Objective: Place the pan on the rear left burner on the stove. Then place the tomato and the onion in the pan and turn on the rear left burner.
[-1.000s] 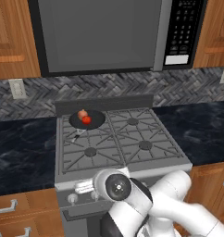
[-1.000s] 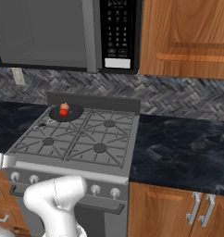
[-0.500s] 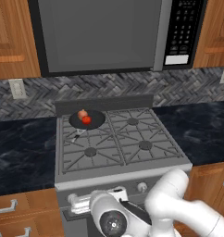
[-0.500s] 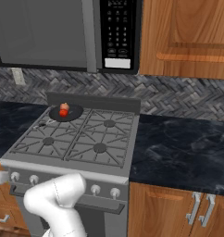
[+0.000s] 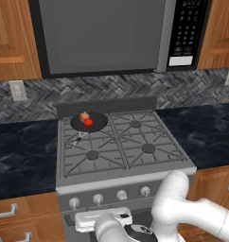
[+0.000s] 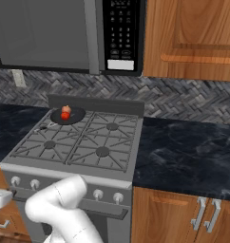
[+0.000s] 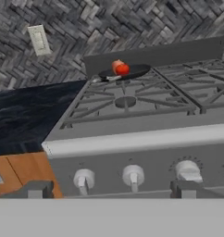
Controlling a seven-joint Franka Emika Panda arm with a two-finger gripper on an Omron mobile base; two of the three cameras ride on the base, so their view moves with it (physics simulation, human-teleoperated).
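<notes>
Knobs (image 7: 133,176) on stove (image 7: 146,139) front, level with and just ahead of the wide-open gripper (image 7: 109,190); pan (image 5: 89,122) with tomato (image 5: 88,122) and onion (image 5: 83,116) sits on rear left burner, unlit.

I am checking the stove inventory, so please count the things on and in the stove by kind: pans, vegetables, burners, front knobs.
Pans: 1, the pan on the rear left burner
Vegetables: 2, the tomato and the onion, both in the pan
Burners: 4, under the stove grates
Front knobs: 6
Total: 13
</notes>
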